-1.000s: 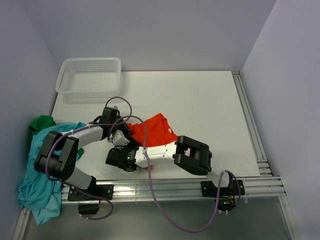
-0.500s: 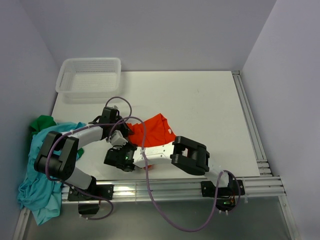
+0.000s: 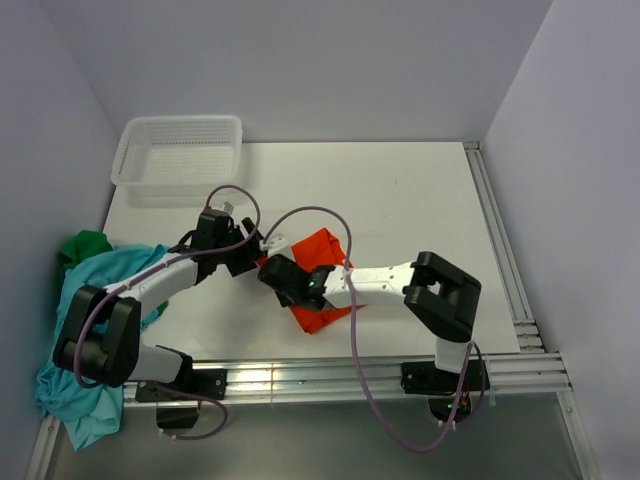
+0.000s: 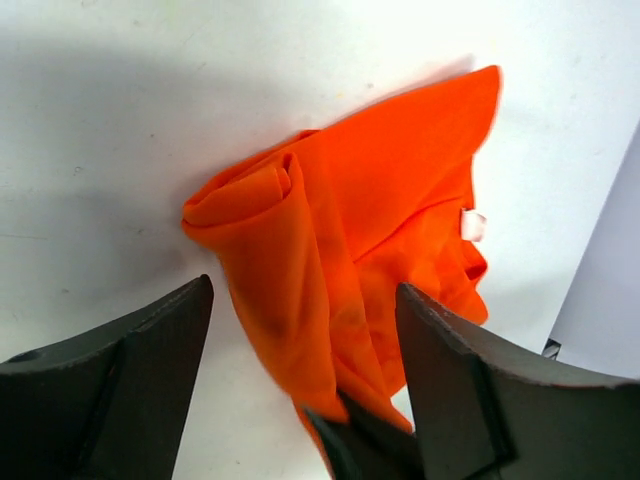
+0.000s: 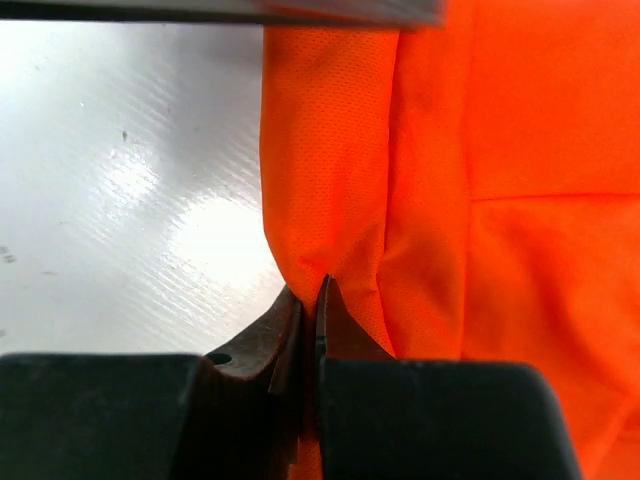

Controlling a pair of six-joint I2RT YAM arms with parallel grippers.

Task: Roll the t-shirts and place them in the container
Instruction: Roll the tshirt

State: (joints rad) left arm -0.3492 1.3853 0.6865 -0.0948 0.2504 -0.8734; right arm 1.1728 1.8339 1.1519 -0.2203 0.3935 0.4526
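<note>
An orange-red t-shirt (image 3: 322,312) lies crumpled at the table's near middle. In the left wrist view one end of the shirt (image 4: 330,240) is curled into a loose roll. My left gripper (image 3: 250,258) stands open at the shirt's left edge, its fingers (image 4: 150,350) straddling the cloth without touching it. My right gripper (image 3: 275,272) reaches in from the right and is shut on a fold of the orange cloth (image 5: 330,150); its jaws pinch the fabric edge (image 5: 320,295). A teal-blue t-shirt (image 3: 75,345) and a dark green one (image 3: 85,245) lie heaped off the table's left edge.
A white mesh basket (image 3: 180,150) sits at the back left corner. Aluminium rails run along the table's right side (image 3: 500,250) and near edge (image 3: 330,375). Purple cables loop over both arms. Grey walls close in the sides.
My left gripper has opened and let go of the orange shirt. The right gripper turned while staying close to the shirt, shut on its edge, and the cloth shifted toward the near edge.
</note>
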